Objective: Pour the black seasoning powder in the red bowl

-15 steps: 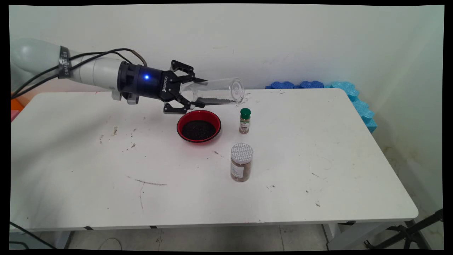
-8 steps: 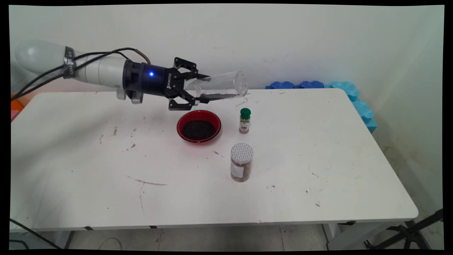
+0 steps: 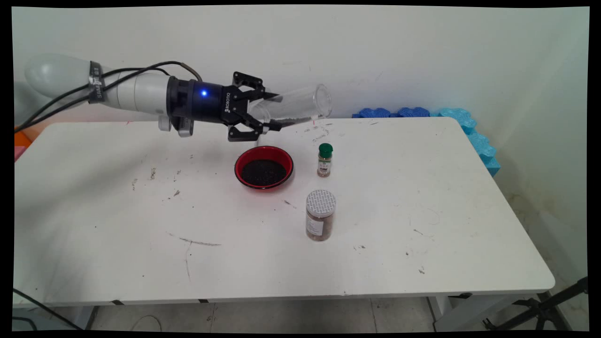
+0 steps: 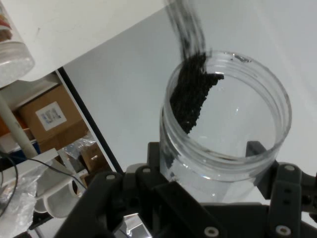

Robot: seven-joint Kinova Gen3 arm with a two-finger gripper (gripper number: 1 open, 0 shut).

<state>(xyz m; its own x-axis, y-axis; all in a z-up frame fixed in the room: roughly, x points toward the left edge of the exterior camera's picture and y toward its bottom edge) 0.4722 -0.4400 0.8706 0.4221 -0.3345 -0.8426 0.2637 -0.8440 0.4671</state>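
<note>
White table (image 3: 117, 225) against a pale wall (image 3: 422, 51); scuffs and dark specks across the tabletop. Blue foam pieces (image 3: 450, 119) along the far right edge.

Gripper (image 3: 270, 112) up in the air over the far middle of the table, clamped on a clear plastic jar (image 3: 293, 107). Jar tipped close to level, open mouth pointing toward the picture's right and raised slightly. Thin line of black grains (image 3: 293, 121) lying along the lower wall of the jar. Hand view: fingers pressed against both sides of the jar (image 4: 225, 134), black grains (image 4: 190, 91) heaped against one side of the inner wall.

Red bowl (image 3: 264, 167) on the table just below and in front of the gripper, apart from it, holding a layer of the same black grains. Small spice bottle (image 3: 324, 160) with green cap standing upright just to the right of the bowl. Larger jar with white lid (image 3: 320, 215) standing upright nearer the front edge, brown contents, near the small bottle but not touching.
</note>
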